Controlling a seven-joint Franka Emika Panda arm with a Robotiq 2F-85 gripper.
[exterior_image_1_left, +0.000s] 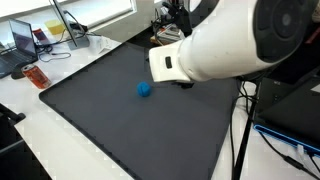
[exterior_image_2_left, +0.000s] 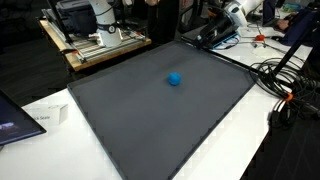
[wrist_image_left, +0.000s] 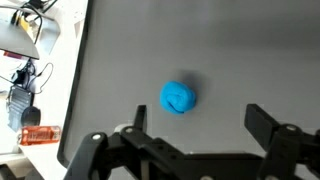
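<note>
A small blue ball (wrist_image_left: 178, 97) of crumpled soft material lies on the dark grey mat (wrist_image_left: 240, 50). The same blue ball (exterior_image_1_left: 144, 89) shows near the mat's middle in both exterior views (exterior_image_2_left: 174, 79). In the wrist view my gripper (wrist_image_left: 201, 118) hangs above the mat with its jaws wide open and nothing between them. The ball sits just beyond the fingertips, closer to the left finger (wrist_image_left: 139, 118). In an exterior view the white arm (exterior_image_1_left: 230, 45) fills the upper right, and the gripper itself is hidden there.
An orange-red can (exterior_image_1_left: 36, 76) lies off the mat's edge, beside a laptop (exterior_image_1_left: 22, 40) and cables. A metal frame on a wooden bench (exterior_image_2_left: 95, 40) stands behind the mat. Cables (exterior_image_2_left: 290, 90) trail along one side. A white card (exterior_image_2_left: 45, 118) lies nearby.
</note>
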